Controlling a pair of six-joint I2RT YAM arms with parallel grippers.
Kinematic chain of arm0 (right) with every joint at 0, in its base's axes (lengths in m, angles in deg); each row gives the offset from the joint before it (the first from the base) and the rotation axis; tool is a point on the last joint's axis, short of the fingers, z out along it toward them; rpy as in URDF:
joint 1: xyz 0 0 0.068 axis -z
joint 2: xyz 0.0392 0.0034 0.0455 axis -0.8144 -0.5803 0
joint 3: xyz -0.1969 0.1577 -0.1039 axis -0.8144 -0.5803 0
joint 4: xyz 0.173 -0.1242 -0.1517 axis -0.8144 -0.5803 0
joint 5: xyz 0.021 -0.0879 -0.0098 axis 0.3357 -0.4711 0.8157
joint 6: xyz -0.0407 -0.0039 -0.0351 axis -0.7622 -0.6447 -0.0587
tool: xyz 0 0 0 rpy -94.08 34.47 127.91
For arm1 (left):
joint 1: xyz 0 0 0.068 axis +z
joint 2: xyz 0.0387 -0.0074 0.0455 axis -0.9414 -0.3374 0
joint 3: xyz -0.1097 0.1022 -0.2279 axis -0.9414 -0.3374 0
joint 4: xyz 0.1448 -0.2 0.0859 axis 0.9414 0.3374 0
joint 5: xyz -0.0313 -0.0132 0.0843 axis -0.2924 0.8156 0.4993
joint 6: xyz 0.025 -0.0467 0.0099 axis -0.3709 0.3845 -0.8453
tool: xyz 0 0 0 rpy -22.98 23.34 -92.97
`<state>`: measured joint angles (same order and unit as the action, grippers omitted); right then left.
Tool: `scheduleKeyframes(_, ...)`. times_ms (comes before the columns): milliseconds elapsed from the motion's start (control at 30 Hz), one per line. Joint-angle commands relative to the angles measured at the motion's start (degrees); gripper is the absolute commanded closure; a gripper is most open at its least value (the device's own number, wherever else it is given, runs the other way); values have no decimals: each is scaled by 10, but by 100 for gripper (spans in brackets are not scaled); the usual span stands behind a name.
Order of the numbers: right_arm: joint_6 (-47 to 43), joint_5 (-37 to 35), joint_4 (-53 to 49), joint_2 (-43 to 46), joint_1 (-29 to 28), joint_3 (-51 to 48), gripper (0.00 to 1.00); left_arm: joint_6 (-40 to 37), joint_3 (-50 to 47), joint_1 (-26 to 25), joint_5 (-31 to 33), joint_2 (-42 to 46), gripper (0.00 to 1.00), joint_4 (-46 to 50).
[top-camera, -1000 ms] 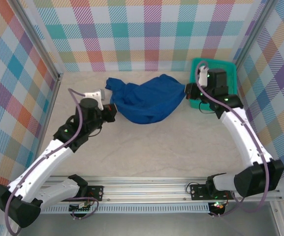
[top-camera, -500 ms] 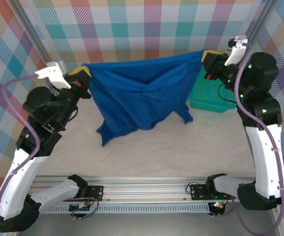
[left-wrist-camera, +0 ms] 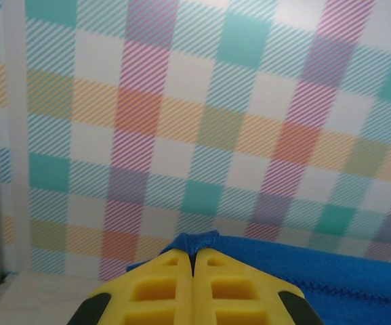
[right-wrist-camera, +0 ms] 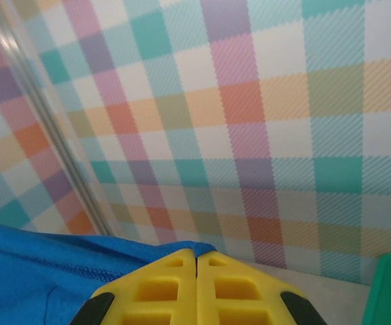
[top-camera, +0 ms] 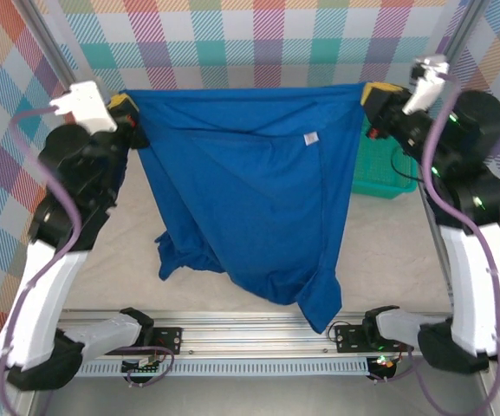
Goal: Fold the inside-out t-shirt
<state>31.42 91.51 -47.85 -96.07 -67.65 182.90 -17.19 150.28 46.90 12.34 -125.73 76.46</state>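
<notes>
Blue t-shirt (top-camera: 250,199) held aloft over desk (top-camera: 397,260), top edge stretched taut between two raised arms, lower folds hanging toward near rail. Small white tag (top-camera: 311,138) near upper right of cloth. Left claw (top-camera: 126,117) clenched on shirt's left top corner; right claw (top-camera: 368,102) clenched on right top corner. Wrist views: yellow fingers (left-wrist-camera: 158,288) pressed together, blue cloth pinched at tips. Teal basket (top-camera: 386,169) on desk, partly behind shirt's right edge.

The royal-blue t-shirt (top-camera: 250,208) hangs spread across the frame's upper middle, top edge taut, white tag showing, lower folds drooping toward bottom centre.
</notes>
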Motion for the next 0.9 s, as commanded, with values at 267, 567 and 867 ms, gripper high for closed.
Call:
scheduleKeyframes(267,-7,-20,-61,-318,4,515,100,59,301,77,-116,-161,100,32)
scheduleKeyframes(567,-23,30,-34,-241,3,290,100,90,85,77,-156,-38,100,25)
scheduleKeyframes(867,-25,-13,15,-125,4,-236,100,285,-532,53,-278,111,100,-56)
